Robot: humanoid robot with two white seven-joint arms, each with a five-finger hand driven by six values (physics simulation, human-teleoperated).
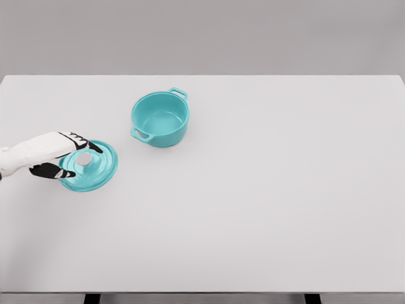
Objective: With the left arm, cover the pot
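Stretching almost edge to edge across the head view, the worktop (266,209) is a plain white slab with a smooth, matte finish and a straight far edge. Behind it rises a flat grey wall without any detail. Along the near edge, two short dark supports show just below the slab.

On the left half of the worktop stands the pot (161,118), a round turquoise vessel with a glossy enamel look, upright and uncovered, its interior the same colour as its outside. Two small loop handles stick out from its rim (one toward the far right, one toward the near left).

Nearer the robot and to the left, well apart from the pot, is the lid (90,166), a shallow turquoise disc with a raised ring on top and a small pale grey round knob at its centre. It appears tipped slightly, though whether its lower edge touches the worktop cannot be told.

The left hand (63,158) comes in from the left edge on a white arm; the shell is white, the fingers black with white segments. Its fingers are open around the knob, upper fingers on one side of it and the thumb on the other, with gaps between, so the hand does not yet have hold of the lid.
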